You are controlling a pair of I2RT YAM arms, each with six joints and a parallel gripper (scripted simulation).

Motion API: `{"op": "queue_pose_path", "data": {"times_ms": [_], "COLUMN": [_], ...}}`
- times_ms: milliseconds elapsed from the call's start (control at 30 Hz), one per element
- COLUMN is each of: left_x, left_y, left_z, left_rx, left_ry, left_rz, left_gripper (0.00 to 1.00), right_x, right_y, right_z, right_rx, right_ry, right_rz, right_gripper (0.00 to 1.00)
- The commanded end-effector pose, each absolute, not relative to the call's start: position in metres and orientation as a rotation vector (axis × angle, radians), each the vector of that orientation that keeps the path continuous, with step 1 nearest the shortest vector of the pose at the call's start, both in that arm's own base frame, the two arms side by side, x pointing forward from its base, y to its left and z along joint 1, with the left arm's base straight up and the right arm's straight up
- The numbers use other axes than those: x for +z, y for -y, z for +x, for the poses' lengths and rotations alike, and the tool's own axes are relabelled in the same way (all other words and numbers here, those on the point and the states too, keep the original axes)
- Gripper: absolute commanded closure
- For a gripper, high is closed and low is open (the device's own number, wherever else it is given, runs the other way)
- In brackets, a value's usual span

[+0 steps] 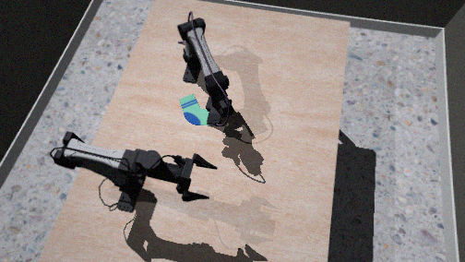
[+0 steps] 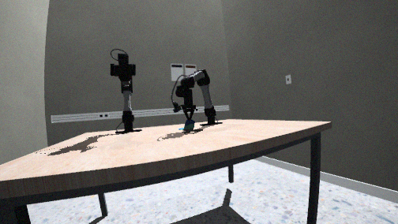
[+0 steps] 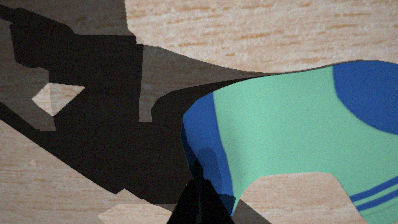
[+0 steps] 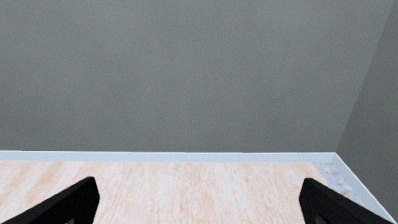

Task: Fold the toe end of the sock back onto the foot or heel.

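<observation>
At the left, the right gripper (image 1: 212, 183) (image 2: 122, 70) (image 4: 199, 188) stands wide open with nothing between its fingers, held up off the wooden table (image 1: 295, 184) (image 2: 237, 136) (image 4: 200, 195), likely because one arm suffices. Right and far of it lies the sock (image 1: 201, 116) (image 2: 189, 128) (image 3: 280, 120), cuff and blue heel (image 1: 191, 118) (image 3: 372, 92) flat, presumably anchoring the cloth. Farther right, the left gripper (image 1: 215, 118) (image 2: 189, 119) (image 3: 199, 189) is closed on the blue toe (image 2: 189, 122) (image 3: 202, 117), raising it, probably so it can fold back leftward over the foot.
</observation>
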State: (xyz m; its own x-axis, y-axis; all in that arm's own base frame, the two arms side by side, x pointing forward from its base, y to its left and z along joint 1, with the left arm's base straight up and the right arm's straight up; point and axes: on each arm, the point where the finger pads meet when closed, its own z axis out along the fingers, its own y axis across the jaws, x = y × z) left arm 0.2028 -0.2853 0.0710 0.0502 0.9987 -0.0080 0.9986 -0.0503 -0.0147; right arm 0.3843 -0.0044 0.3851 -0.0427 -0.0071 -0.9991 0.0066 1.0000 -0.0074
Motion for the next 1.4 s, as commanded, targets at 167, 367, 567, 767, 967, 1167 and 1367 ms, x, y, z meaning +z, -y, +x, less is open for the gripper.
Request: {"op": "queue_pose_path", "data": {"times_ms": [167, 367, 567, 767, 967, 1167, 1367], "left_x": [0.085, 0.093, 0.102, 0.096, 0.091, 0.1, 0.103], "left_y": [0.29, 0.294, 0.296, 0.291, 0.289, 0.298, 0.298], "left_z": [0.199, 0.184, 0.193, 0.187, 0.168, 0.164, 0.17], "left_rx": [-0.054, -0.062, -0.091, -0.097, -0.157, -0.219, -0.22], "left_ry": [2.262, 2.249, 2.317, 2.297, 2.282, 2.352, 2.379], "left_rz": [-2.31, -2.368, -2.365, -2.36, -2.392, -2.429, -2.423], "left_gripper": [0.97, 0.97, 0.97, 0.97, 0.97, 0.97, 0.97], "right_x": [0.399, 0.399, 0.399, 0.399, 0.399, 0.399, 0.399], "right_y": [0.004, 0.004, 0.004, 0.004, 0.004, 0.004, 0.004], "right_z": [0.382, 0.382, 0.382, 0.382, 0.382, 0.382, 0.382], "right_rx": [-0.012, -0.012, -0.012, -0.012, -0.012, -0.012, -0.012], "right_ry": [-1.58, -1.58, -1.58, -1.58, -1.58, -1.58, -1.58], "right_rz": [-0.002, -0.002, -0.002, -0.002, -0.002, -0.002, -0.002], "right_gripper": [0.0, 0.0, 0.0, 0.0, 0.0, 0.0, 0.0]}}
